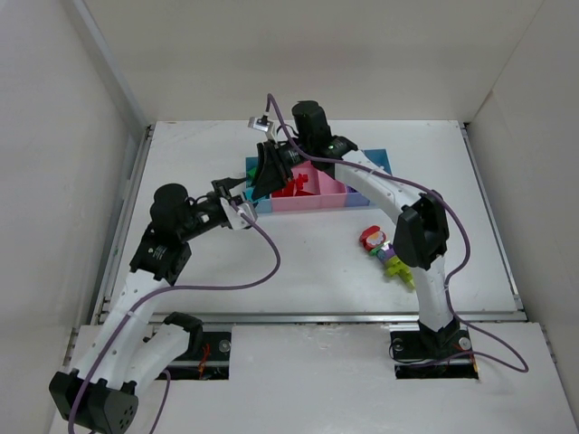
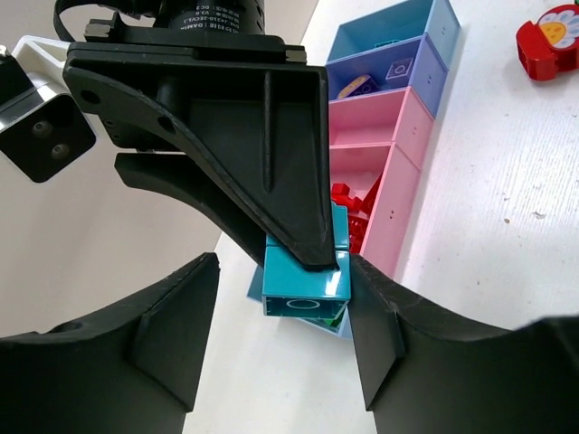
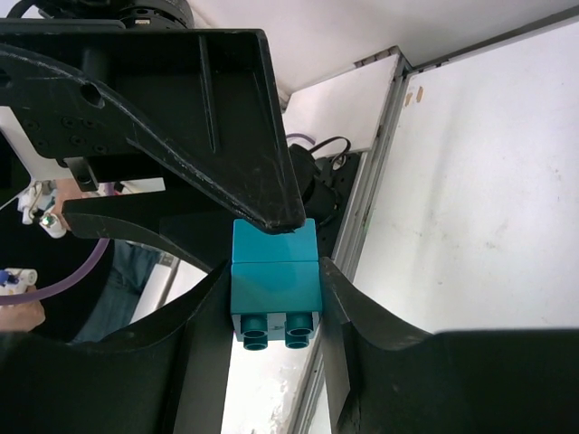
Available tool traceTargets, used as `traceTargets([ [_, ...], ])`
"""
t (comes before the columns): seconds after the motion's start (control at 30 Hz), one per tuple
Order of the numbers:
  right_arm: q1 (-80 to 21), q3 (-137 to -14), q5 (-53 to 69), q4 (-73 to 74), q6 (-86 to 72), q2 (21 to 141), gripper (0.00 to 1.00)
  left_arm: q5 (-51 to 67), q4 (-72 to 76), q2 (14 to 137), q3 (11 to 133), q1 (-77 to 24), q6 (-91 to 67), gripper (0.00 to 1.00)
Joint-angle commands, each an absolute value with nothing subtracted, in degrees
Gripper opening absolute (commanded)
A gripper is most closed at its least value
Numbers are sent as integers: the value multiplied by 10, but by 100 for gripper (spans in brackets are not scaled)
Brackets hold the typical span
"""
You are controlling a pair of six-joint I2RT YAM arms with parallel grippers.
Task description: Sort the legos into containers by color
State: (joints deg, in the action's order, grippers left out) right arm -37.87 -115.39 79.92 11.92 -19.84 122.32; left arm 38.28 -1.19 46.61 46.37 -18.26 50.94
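A teal lego brick [image 3: 274, 280] hangs in the air between both grippers, above the left end of the containers [image 1: 318, 201]. My right gripper [image 3: 274, 312] is shut on it, a finger pressed to each side. My left gripper [image 2: 282, 348] stands open around the same brick [image 2: 306, 285]: its right finger touches the brick and its left finger [image 2: 172, 334] is well apart. Red legos [image 2: 351, 203] lie in the wide pink bin [image 2: 391, 212]. In the top view the two grippers meet at the left gripper [image 1: 246, 190] and right gripper [image 1: 265, 172].
Past the pink bins come a purple-blue bin [image 2: 432, 80] with a small piece inside and a light blue bin [image 2: 443, 23]. On the table to the right lie a red flower piece [image 1: 372, 239] and a lime and purple piece [image 1: 396, 265]. White walls enclose the table.
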Motion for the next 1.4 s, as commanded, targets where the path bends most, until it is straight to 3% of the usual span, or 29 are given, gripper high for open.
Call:
traceTargets([
  [0.0,-379,-1158,814,95,-185,1212,0,395,6,461,464,-182,513,54],
  [0.13,-379,-1158,814,95,-185,1207,0,410,-1,474,469,-182,508,51],
  [0.17,-379,-1158,814,95,-185,1207,0,415,-1,479,475,-182,508,46],
  [0.2,-379,-1158,814,95,-185,1207,0,415,-8,479,475,-182,508,34],
  [0.47,-379,-1158,814,95,-185,1207,0,425,-47,479,482,-182,521,0],
  [0.6,-379,-1158,809,95,-185,1212,0,425,-47,479,482,-182,521,0],
  [0.77,-360,-1136,821,95,-191,1217,66,405,-33,474,482,-182,509,0],
  [0.8,-352,-1129,821,95,-191,1217,70,405,-33,474,482,-182,509,0],
  [0.93,-338,-1113,826,95,-185,1212,73,405,-28,468,482,-182,509,0],
  [1.1,-338,-1123,831,95,-185,1212,49,410,-23,468,476,-182,503,0],
  [1.17,-338,-1130,831,95,-185,1212,49,410,-23,468,476,-182,503,0],
  [1.2,-338,-1138,831,95,-192,1212,54,410,-23,468,476,-182,503,0],
  [1.23,-338,-1143,831,95,-199,1212,67,410,-18,468,476,-182,503,0],
  [1.37,-345,-1158,826,95,-204,1223,75,416,-12,468,476,-182,497,0],
])
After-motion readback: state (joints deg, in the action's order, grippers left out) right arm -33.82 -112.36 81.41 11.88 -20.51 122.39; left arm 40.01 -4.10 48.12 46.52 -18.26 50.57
